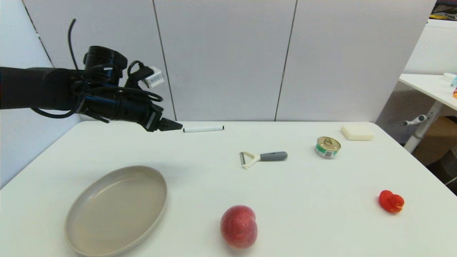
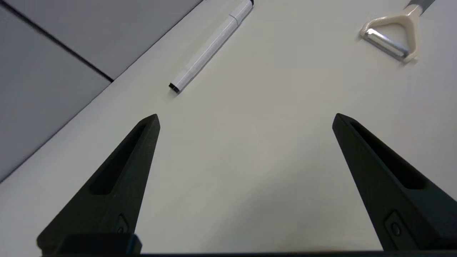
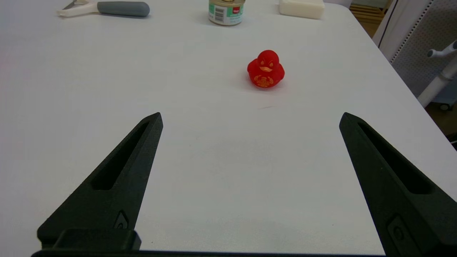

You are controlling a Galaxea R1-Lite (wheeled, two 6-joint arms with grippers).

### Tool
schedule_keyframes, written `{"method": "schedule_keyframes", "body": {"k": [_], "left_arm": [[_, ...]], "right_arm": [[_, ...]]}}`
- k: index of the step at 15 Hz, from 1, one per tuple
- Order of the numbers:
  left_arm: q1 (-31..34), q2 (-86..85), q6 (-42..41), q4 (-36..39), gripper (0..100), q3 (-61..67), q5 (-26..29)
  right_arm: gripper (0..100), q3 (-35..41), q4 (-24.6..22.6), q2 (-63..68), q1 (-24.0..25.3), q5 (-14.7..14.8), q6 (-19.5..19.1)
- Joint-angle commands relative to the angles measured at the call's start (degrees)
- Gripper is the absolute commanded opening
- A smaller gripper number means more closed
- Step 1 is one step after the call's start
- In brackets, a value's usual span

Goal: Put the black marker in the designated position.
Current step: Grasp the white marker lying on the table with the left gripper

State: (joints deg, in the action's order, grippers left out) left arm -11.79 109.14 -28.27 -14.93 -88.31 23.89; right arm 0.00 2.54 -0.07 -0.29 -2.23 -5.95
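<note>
- Black marker (image 1: 203,129): thin white barrel with small black ends, lying flat near the far edge of the white surface (image 1: 200,185), close to the grey wall panels.
- Left hand (image 1: 171,125): reaches in from the left on a near-horizontal black arm, held above the surface, tip just short of the marker's near end and apart from it. In the left wrist view its tapered black fingers (image 2: 121,171) are spread wide with nothing between them.
- Peeler (image 1: 262,157): grey handle, cream Y-shaped head with metal blade, lies nearer the middle.
- Right hand (image 3: 250,117): outside the head view; in its wrist view it hangs over bare surface, fingers spread wide and empty, facing a red rubber duck (image 3: 265,69).
- Other items: small tin can (image 1: 327,147), pale rectangular block (image 1: 357,132), smooth beige oval plate (image 1: 116,210), red round fruit (image 1: 238,226).
</note>
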Motion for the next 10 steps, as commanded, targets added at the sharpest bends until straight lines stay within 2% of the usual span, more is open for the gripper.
{"method": "schedule_keyframes", "body": {"k": [1,4,7,10], "left_arm": [[-1.83,6.70,-1.35,-1.41,100,-3.19,1.33],[-1.83,10.30,-3.63,-3.35,100,-10.22,2.03],[-1.83,12.67,-5.57,-9.94,100,-16.28,2.12],[-1.83,16.45,-5.13,-12.75,100,-23.14,2.21]], "right_arm": [[100,0.00,0.10,0.07,0.03,-0.05,-0.12],[100,0.00,0.01,0.07,0.03,-0.05,-0.12],[100,0.00,0.01,0.07,0.03,-0.05,-0.03],[100,0.00,0.01,0.07,0.03,-0.05,-0.12]]}}
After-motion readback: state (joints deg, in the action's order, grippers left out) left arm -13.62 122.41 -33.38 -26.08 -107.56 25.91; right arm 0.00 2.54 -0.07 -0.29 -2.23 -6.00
